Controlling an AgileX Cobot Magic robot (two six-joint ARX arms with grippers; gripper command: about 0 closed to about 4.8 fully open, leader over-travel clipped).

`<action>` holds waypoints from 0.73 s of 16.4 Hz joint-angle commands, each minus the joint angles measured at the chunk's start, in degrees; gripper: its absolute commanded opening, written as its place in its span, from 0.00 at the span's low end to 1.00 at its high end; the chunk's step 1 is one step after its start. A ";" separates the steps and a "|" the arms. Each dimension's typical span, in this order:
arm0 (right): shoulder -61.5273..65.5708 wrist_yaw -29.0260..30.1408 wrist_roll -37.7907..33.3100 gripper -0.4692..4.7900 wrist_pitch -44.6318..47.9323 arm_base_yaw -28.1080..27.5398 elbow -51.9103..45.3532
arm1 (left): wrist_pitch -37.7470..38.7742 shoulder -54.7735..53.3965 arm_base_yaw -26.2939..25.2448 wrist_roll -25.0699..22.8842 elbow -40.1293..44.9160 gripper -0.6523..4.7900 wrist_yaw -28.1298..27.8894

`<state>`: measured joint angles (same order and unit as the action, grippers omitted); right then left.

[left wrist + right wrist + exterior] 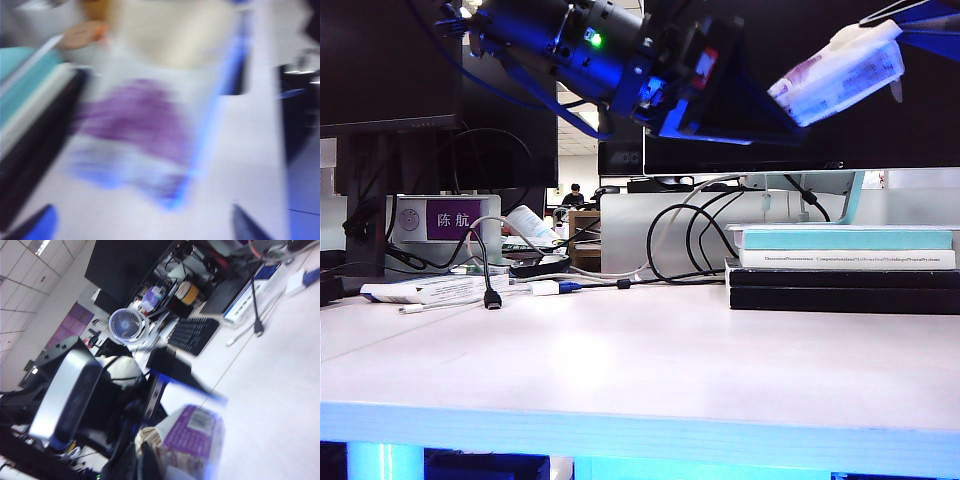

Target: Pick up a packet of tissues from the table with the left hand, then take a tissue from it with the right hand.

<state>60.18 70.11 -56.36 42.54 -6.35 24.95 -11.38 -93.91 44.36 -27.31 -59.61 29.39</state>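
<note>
High above the table [620, 400], toward its right edge, the packet of tissues [840, 72] hangs in the air — the right hand [910, 28] is clamped tight on its top end. The left hand [760, 105] sits just beside it, fingers [35, 225] spread wide, gripping nothing — well above the stacked books [845, 265].

One tissue packet [840, 72], two tools [790, 105] [905, 25]
</note>
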 commanded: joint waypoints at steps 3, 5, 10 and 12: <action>-0.20 0.52 -2.36 0.08 0.59 1.88 0.24 | -9.92 -0.37 0.15 1.44 0.48 1.00 9.46; -0.20 -0.98 -2.08 0.08 0.66 6.10 0.24 | -9.22 -0.70 0.85 1.42 0.48 1.00 9.42; -0.20 -1.22 -0.31 0.08 1.05 5.95 0.24 | -7.02 -0.70 0.85 1.38 0.50 0.32 9.40; -0.20 -0.96 1.11 0.08 1.44 0.52 0.24 | -3.17 -0.70 0.79 0.68 0.55 0.27 9.38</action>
<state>60.20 71.44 -55.66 42.41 -3.97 24.82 -17.12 -94.65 45.54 -26.22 -59.35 38.54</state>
